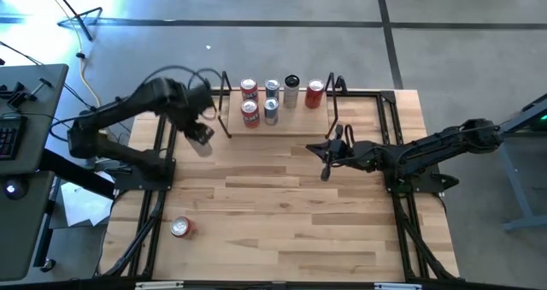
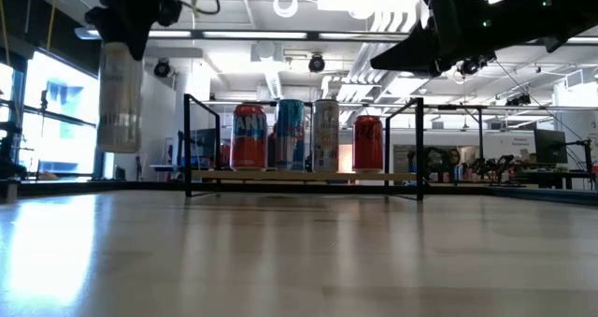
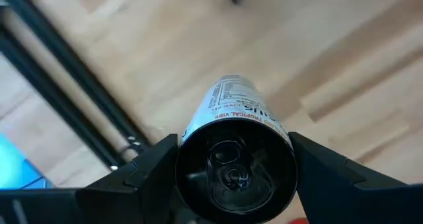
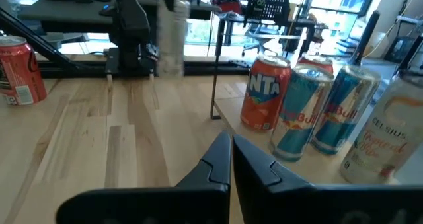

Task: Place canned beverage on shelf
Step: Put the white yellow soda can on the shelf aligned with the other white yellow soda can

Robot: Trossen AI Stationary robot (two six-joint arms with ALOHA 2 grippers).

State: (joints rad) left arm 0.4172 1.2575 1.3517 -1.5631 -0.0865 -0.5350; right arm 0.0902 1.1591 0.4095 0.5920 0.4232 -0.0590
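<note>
A tall pale can [image 2: 120, 97] hangs above the table's left side, with my left gripper [image 1: 202, 136] shut on it. The shelf [image 1: 299, 124] stands at the table's far edge; several cans stand upright on its pale plank [image 2: 308, 176], among them an orange one [image 4: 264, 92] and a white one [image 4: 383, 141]. My right gripper [image 4: 229, 143] waits shut and empty in front of the shelf's right end [image 1: 318, 150]. A red can [image 1: 181, 228] stands upright near the table's near left corner. My left gripper pinches the pale can's top end, just below the rim [image 3: 234, 128], between its two fingers [image 3: 155, 164], one on each side. The fingers come from above and point down. The can hangs upright below them, clear of the table.
Black rod frames [image 1: 224, 102] close the shelf's two ends. Black rails [image 1: 158, 166] run along the table's left and right sides. Bare wood [image 1: 282, 213] lies in front of the shelf. Beyond the table's left edge stands a dark desk [image 1: 26, 110].
</note>
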